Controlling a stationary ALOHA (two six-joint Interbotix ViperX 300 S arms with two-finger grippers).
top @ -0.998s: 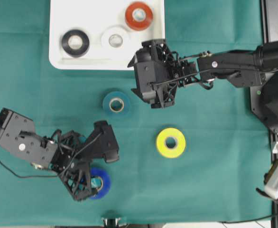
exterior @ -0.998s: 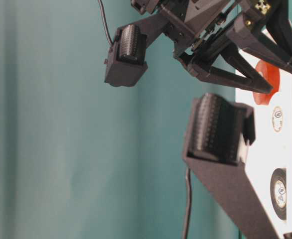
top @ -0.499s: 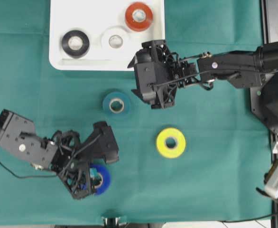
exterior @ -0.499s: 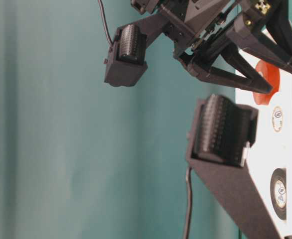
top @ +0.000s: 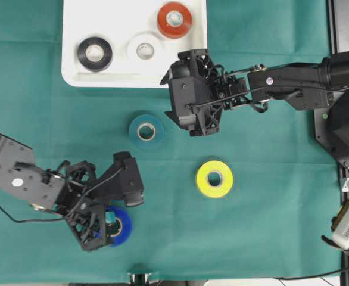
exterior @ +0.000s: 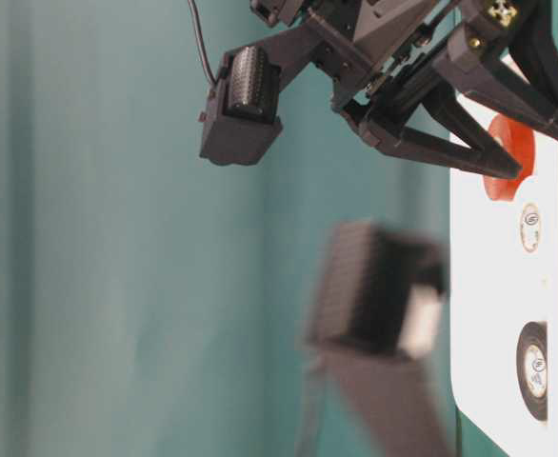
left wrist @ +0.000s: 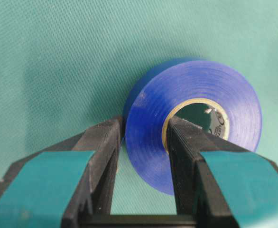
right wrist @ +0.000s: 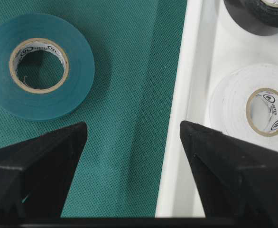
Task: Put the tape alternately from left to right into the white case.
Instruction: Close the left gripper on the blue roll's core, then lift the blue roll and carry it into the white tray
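My left gripper (top: 107, 224) (left wrist: 143, 128) is shut on the blue tape (top: 122, 227) (left wrist: 148, 147), one finger inside its core and one outside, with the roll tilted above the cloth. In the white case (top: 133, 80) (right wrist: 191, 95) lie the black tape (top: 94, 53), the white tape (top: 145, 50) (right wrist: 234, 99) and the red tape (top: 174, 19). The teal tape (top: 146, 131) (right wrist: 39, 99) and the yellow tape (top: 214, 179) lie flat on the cloth. My right gripper (top: 168, 95) (right wrist: 133, 126) hangs open and holds nothing, over the case's near rim beside the teal roll.
Green cloth covers the table. The right arm's base and black equipment (top: 341, 119) stand along the right edge. In the table-level view a blurred black part of the left arm (exterior: 374, 286) shows in front of the cloth, just left of the case (exterior: 493, 314).
My left gripper has shut on the blue tape and shifted a little left, tipping the roll up. The right arm has not moved.
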